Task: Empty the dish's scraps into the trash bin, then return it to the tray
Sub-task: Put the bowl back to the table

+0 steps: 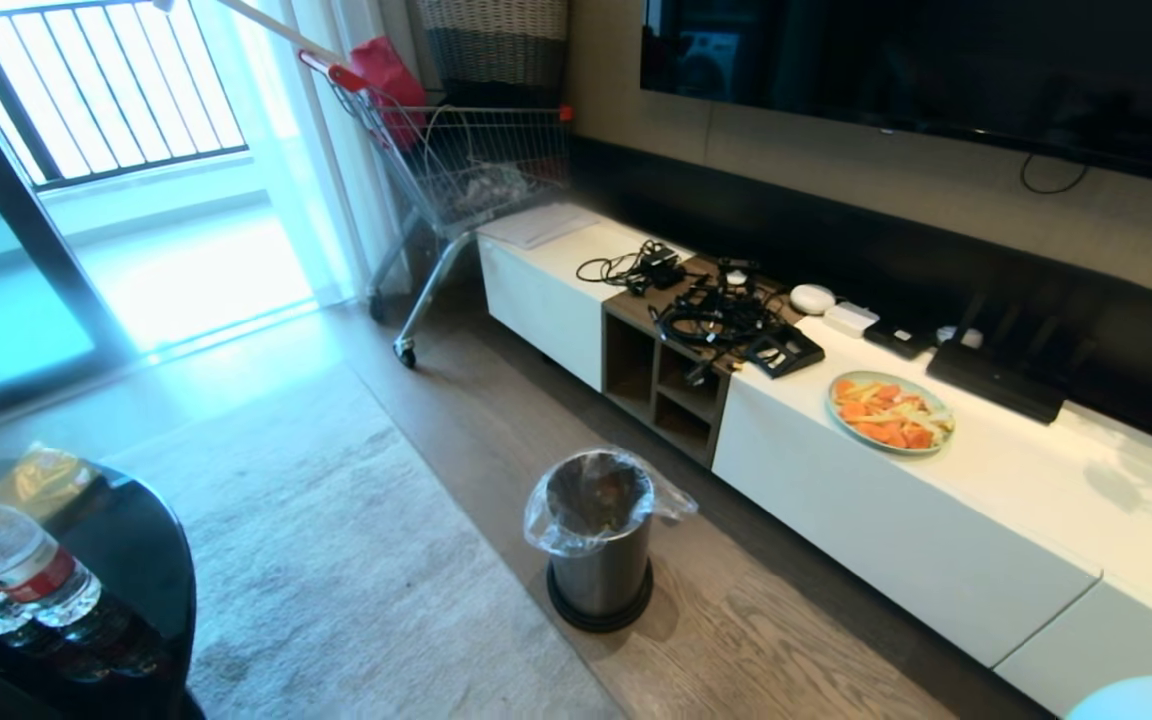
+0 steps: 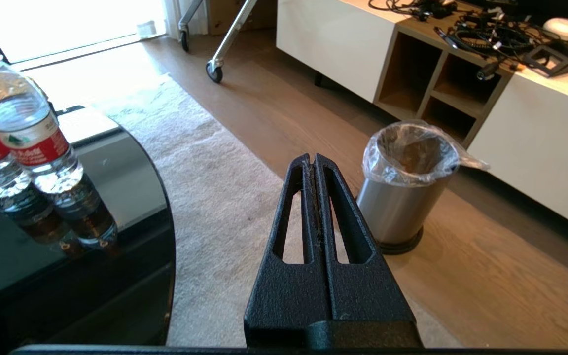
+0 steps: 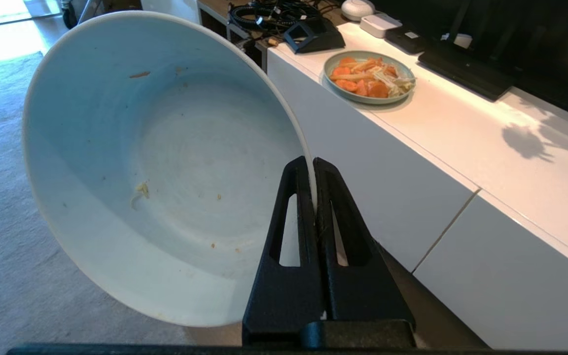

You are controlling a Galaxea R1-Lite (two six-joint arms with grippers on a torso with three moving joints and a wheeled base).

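My right gripper is shut on the rim of the dish, a white bowl tilted on its side with its inside facing the camera. Only a few tiny specks cling to that inside; the scraps are out of view. A pale curve of the dish pokes in at the head view's lower right corner. The trash bin, brushed steel with a clear liner, stands on the wood floor before the cabinet. Well short of the trash bin, my left gripper hangs shut and empty. The tray is out of view.
A long white TV cabinet carries a pale-green plate of carrots and fries, cables and small devices. A round black glass table with water bottles sits at the left. A shopping cart stands at the back, and a rug covers the floor.
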